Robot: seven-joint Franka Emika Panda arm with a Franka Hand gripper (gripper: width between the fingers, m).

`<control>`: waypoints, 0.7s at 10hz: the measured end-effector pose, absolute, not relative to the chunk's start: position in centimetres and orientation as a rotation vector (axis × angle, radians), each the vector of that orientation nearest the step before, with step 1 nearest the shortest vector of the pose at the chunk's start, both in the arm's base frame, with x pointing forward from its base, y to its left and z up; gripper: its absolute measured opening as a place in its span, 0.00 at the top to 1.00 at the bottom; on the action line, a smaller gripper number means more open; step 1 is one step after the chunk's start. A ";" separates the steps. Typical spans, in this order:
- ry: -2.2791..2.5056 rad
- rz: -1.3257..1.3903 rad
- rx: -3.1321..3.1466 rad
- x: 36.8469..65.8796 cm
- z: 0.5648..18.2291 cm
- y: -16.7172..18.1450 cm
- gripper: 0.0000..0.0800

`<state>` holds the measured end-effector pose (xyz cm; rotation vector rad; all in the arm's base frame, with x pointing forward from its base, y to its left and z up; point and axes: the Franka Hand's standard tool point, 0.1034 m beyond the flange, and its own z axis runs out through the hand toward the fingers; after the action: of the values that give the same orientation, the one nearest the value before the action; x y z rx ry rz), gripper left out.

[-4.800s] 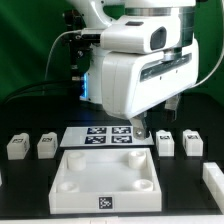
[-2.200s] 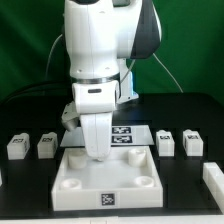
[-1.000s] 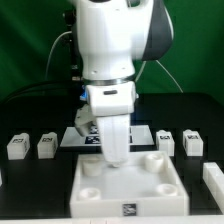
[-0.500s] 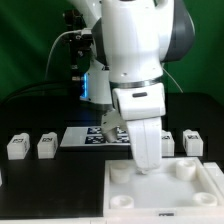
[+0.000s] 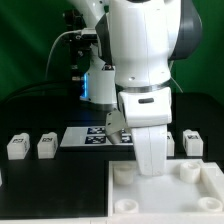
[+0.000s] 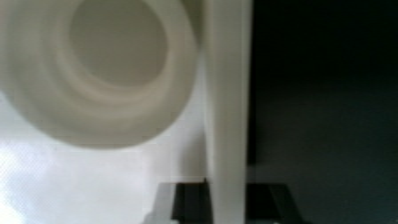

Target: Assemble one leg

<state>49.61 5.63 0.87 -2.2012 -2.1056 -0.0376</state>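
Exterior view: I saw the gripper at the tray rim, lower right.
Fingers: nearly closed, apparently on the rim.
Legs: leg and second leg sat middle left, apart from the tray.

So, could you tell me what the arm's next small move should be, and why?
Probably open the fingers and let go of the white square tabletop to fetch a leg: the gripper sits low at its far wall beside a corner socket, and the legs stand loose, no visible socket filled.
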 end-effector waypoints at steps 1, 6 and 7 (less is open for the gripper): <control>-2.104 -0.037 -2.202 49.6 0.8 5.6 0.92; -2.101 -0.036 -2.203 49.6 0.8 5.5 0.21; -2.101 -0.036 -2.204 49.6 0.8 5.5 0.21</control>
<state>49.55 5.49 0.77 -2.2036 -2.1008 -0.0357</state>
